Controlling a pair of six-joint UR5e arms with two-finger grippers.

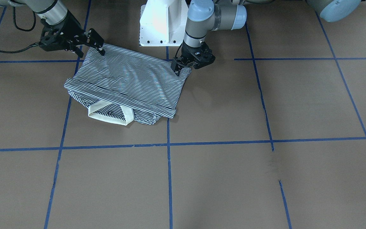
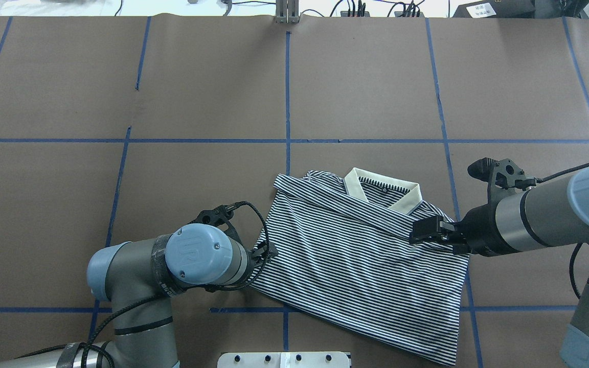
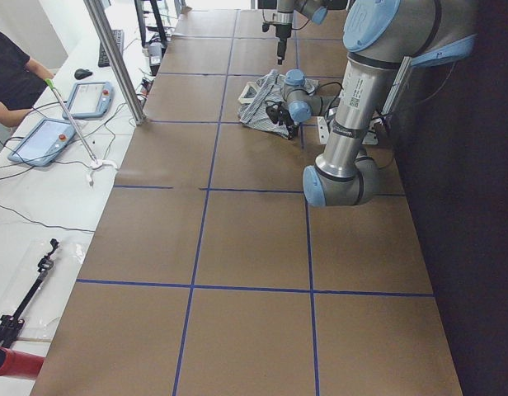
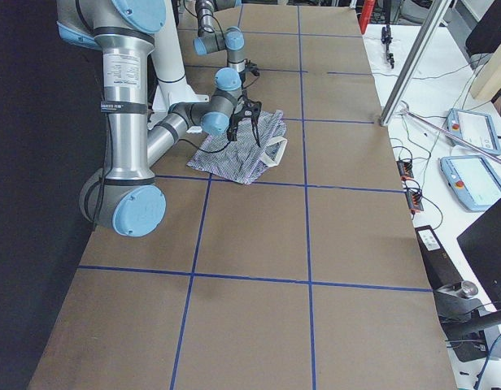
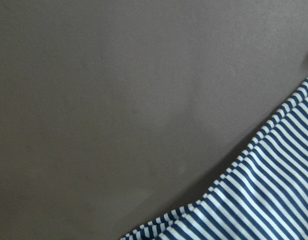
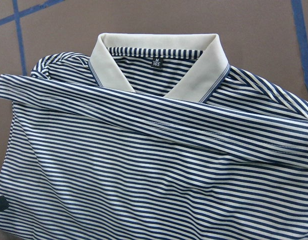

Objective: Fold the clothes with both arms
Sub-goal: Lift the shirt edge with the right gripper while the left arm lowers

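Note:
The navy-and-white striped polo shirt (image 1: 129, 82) lies folded on the brown table, its sleeves tucked in. Its cream collar (image 2: 406, 201) points away from the robot. In the overhead view the shirt (image 2: 361, 266) sits just right of centre. My left gripper (image 1: 179, 68) is low at the shirt's left edge (image 2: 266, 253); it looks open, and its wrist view shows only table and a striped edge (image 5: 264, 200). My right gripper (image 1: 91, 52) hovers open over the shirt's right edge (image 2: 417, 235). Its wrist view looks down on the shirt (image 6: 144, 175) and collar (image 6: 109, 65).
The white pedestal base (image 1: 160, 25) stands right behind the shirt on the robot's side. Blue tape lines (image 2: 287, 92) grid the brown table. Teach pendants (image 4: 470, 130) and cables lie on a white side table beyond a metal post (image 4: 409, 65).

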